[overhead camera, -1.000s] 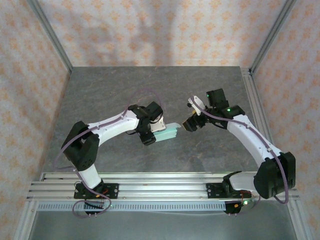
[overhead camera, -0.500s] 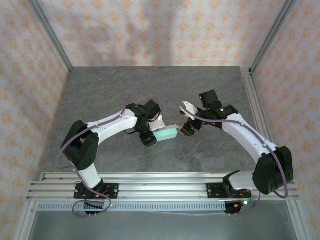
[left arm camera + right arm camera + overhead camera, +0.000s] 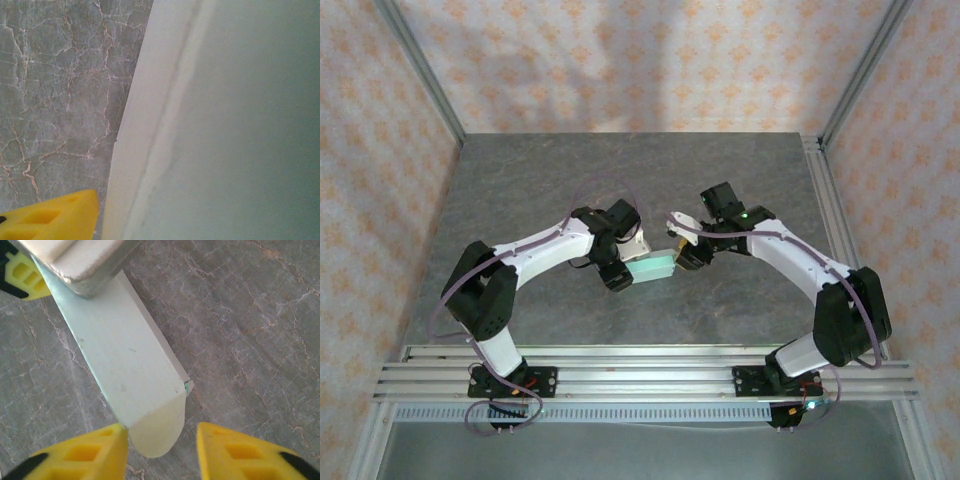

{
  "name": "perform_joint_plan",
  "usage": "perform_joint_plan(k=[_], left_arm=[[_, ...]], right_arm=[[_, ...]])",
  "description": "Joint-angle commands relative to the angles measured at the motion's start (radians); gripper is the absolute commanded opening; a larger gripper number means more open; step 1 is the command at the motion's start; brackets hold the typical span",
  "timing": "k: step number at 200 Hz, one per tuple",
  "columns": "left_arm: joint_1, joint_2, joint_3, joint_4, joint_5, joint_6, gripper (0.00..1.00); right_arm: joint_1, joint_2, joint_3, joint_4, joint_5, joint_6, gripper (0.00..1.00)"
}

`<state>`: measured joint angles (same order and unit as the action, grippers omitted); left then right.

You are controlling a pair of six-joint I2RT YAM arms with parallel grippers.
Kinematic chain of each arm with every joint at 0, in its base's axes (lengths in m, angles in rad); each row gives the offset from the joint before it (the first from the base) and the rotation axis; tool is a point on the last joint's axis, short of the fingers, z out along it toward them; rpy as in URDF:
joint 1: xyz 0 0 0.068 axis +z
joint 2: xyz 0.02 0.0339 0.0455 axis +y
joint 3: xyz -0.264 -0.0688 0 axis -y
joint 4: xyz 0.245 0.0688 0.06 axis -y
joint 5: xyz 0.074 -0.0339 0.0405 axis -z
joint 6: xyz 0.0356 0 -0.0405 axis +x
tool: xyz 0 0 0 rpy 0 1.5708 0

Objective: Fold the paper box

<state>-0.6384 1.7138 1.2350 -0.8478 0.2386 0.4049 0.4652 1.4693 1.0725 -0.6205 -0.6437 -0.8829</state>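
Over veined table (image 3: 520, 180), opened-up paper box (image 3: 652, 267)

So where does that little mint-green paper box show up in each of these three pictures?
Top external: the pale mint-green card box sits mid-picture, between left pincer and right pincer.
Left wrist: the box takes the right side, very close, cream edge running down.
Right wrist: the box slants from upper left to bottom centre, rounded flap between yellow fingertips.
Shared landmark: the grey marbled tabletop.
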Motion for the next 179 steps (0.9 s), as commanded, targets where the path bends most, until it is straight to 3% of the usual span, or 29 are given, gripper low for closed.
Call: perform_joint_plan(k=[1, 35, 89, 127, 161, 179], left_arm=[[0.009, -0.008, 0.000, -0.002, 0.015, -0.015, 0.67], [0.008, -0.004, 0.008, -0.005, 0.017, -0.031, 0.67], [0.011, 0.004, 0.009, 0.006, 0.035, -0.052, 0.68], [0.010, -0.003, -0.003, 0.019, 0.023, -0.075, 0.72], [0.010, -0.026, -0.040, 0.063, -0.003, -0.101, 0.90], [0.009, -0.044, -0.069, 0.093, -0.016, -0.117, 0.91]], right_arm=[[0.009, 0.015, 0.033, 0.011, 0.015, 0.005, 0.31], [0.009, 0.010, 0.028, 0.009, 0.028, 0.017, 0.15], [0.009, 0.005, 0.012, 0.037, 0.058, 0.060, 0.00], [0.010, -0.015, 0.012, 0.041, 0.082, 0.090, 0.00], [0.009, -0.013, 0.037, 0.006, 0.087, 0.100, 0.00], [0.009, 0.002, 0.057, -0.023, 0.097, 0.105, 0.00]])
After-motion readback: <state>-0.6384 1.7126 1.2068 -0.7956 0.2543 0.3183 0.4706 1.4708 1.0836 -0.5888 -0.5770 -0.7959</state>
